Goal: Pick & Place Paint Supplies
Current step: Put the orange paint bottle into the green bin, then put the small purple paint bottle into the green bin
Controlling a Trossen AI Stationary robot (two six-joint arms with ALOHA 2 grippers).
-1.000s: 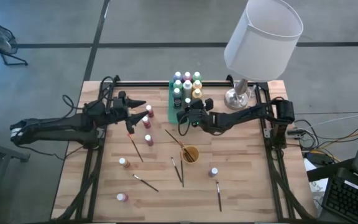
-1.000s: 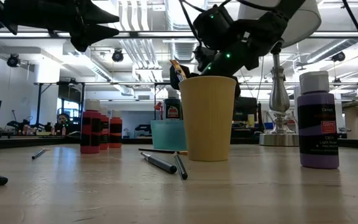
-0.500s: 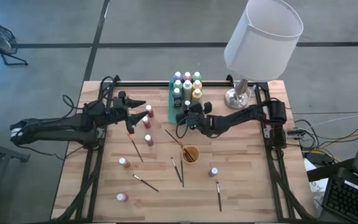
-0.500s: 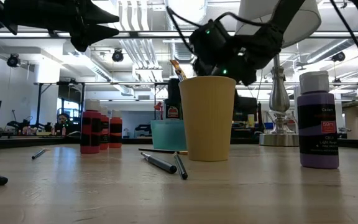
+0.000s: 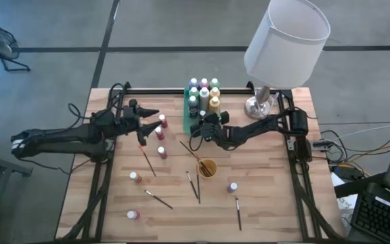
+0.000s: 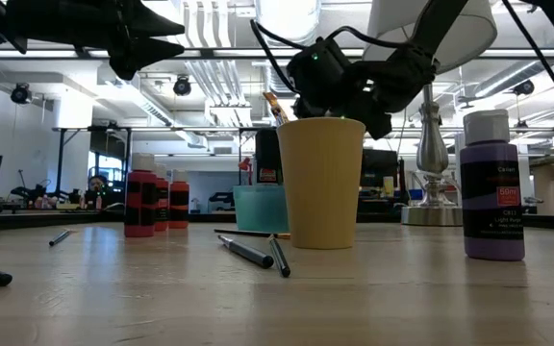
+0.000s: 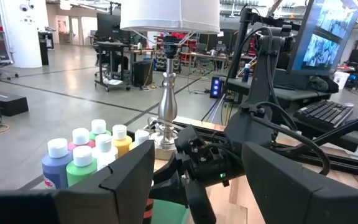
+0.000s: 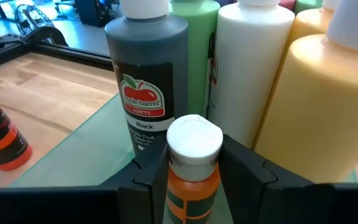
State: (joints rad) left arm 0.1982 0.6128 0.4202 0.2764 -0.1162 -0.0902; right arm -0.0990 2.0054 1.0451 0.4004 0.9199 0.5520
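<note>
Tray (image 5: 187, 115) at upper centre half filled; right gripper (image 8: 191, 163) clamped on orange bottle (image 8: 190, 163) over it; left gripper (image 5: 153, 113) apart, idle; loose bottles, brushes remain

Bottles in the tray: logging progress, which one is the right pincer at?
The orange bottle, between the right pincer's fingers at the tray's open end, beside the black bottle.
</note>
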